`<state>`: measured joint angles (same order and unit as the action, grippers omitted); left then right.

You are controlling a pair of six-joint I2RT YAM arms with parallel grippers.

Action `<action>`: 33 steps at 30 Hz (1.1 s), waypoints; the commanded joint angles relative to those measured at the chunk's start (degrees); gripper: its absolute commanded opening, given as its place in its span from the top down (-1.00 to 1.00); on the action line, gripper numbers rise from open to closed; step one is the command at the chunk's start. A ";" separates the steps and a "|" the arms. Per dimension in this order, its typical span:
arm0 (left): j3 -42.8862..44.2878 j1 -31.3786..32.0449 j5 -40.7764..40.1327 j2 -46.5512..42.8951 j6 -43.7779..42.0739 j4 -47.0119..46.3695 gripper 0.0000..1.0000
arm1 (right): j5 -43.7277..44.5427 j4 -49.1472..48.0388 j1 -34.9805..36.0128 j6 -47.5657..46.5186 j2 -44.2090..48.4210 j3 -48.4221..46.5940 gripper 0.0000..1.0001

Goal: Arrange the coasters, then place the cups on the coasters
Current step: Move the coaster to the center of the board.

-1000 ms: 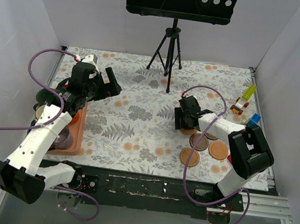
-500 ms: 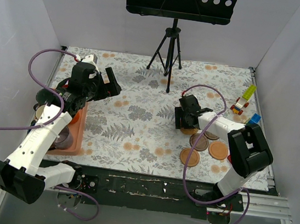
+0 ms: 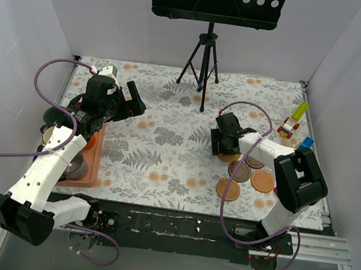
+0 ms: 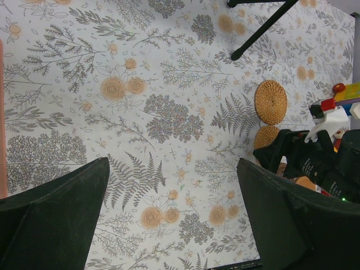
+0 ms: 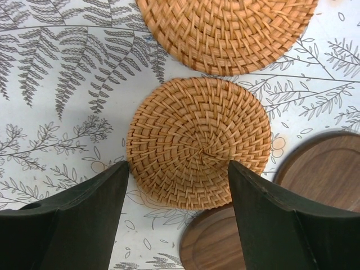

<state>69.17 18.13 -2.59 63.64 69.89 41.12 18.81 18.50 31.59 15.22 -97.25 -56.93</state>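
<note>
A woven rattan coaster (image 5: 198, 151) lies flat on the floral cloth, and my right gripper (image 5: 177, 169) hangs open over its near edge, one finger on each side. A second rattan coaster (image 5: 228, 31) lies just beyond it. Two dark brown coasters (image 5: 216, 242) (image 5: 326, 169) sit close by. From above, the right gripper (image 3: 223, 142) is beside two dark coasters (image 3: 239, 171) and two orange-brown ones (image 3: 262, 181) (image 3: 228, 190). My left gripper (image 3: 131, 105) is open and empty above the cloth. The cups stand in the pink tray (image 3: 94, 160), mostly hidden; a purple-grey cup (image 3: 78, 165) shows.
A music stand's tripod (image 3: 205, 65) stands at the back centre of the cloth. Colourful toy blocks (image 3: 295, 120) lie at the far right. White walls close in both sides. In the left wrist view both rattan coasters (image 4: 270, 101) show beside the right arm (image 4: 315, 163).
The right gripper's jaws have widened slightly over the rattan coaster. The left arm has not moved.
</note>
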 commanded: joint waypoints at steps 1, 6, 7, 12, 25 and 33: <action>0.97 0.15 -0.66 -0.79 -0.54 -0.43 -0.96 | 1.85 4.35 -0.57 -1.16 -1.27 -2.83 -0.59; 0.97 0.24 -0.75 -0.97 -0.72 -0.43 -0.96 | 0.62 4.70 -0.57 -1.60 -0.66 -4.94 -0.63; 0.88 0.24 -0.75 -0.97 -0.63 -0.43 -0.96 | 0.01 4.61 -0.57 -1.77 -0.48 -5.30 -0.64; 0.62 0.24 -0.49 -1.15 -0.54 -0.43 -0.96 | -4.38 4.70 -0.57 -3.70 1.80 -7.40 -0.74; -0.35 0.15 -0.05 -2.11 0.34 0.10 -0.96 | -5.27 12.79 -4.52 1.90 17.78 -1.19 -0.92; -0.87 0.33 1.18 -3.17 0.60 0.53 -0.96 | -7.99 8.93 -9.53 6.48 23.07 10.68 -0.95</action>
<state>68.95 18.15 -2.15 63.09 70.41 41.15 12.47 28.77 23.70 18.72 -75.57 -49.76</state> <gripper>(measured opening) 0.981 0.972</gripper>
